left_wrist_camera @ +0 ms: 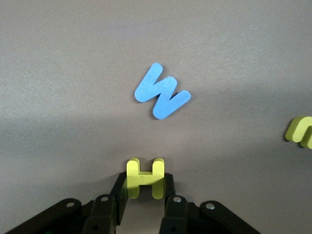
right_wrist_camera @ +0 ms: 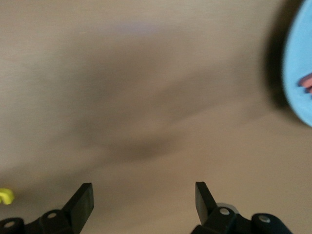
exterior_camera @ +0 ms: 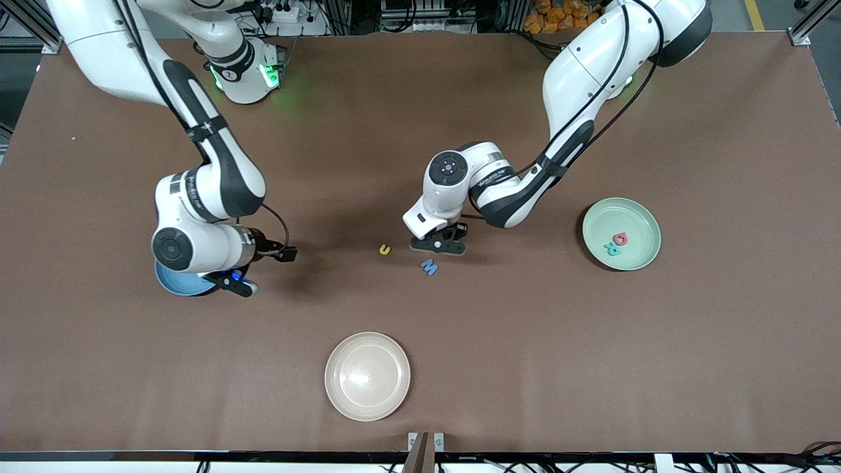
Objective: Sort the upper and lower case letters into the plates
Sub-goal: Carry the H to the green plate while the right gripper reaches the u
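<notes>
My left gripper is down at the table's middle, shut on a yellow letter H that sits between its fingers. Beside it lie a blue letter M and a small yellow letter u. The mint green plate toward the left arm's end holds a red letter and a teal R. The blue plate lies mostly hidden under the right arm, with a red letter showing in it. My right gripper hangs open and empty beside that plate.
A cream-beige round plate lies empty near the front camera's edge of the table. The brown table mat spreads wide around everything.
</notes>
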`<state>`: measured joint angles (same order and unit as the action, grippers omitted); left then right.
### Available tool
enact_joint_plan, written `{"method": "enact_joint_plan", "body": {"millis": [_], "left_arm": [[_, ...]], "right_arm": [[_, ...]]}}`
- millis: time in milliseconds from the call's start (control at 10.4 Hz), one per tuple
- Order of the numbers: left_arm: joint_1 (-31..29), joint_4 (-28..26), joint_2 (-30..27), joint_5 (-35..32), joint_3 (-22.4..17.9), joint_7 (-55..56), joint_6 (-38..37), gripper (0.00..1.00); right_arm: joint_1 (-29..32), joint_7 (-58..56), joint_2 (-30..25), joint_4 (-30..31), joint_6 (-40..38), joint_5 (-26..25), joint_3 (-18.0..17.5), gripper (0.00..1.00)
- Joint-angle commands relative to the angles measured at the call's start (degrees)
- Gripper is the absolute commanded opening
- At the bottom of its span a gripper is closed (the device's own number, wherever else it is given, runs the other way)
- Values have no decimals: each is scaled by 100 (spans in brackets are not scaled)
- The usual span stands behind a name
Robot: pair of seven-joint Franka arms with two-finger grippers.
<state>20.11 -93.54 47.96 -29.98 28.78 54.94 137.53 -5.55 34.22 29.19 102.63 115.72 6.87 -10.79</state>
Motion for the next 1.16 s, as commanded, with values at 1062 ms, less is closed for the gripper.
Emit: {"method": "enact_joint_plan", "body": {"millis": [1062], "left_arm": [[-3635, -42, -516, 125, 2570, -783, -2958, 0]], "right_arm": [[-2045, 2006, 754, -111, 2033, -229, 121, 90]]}}
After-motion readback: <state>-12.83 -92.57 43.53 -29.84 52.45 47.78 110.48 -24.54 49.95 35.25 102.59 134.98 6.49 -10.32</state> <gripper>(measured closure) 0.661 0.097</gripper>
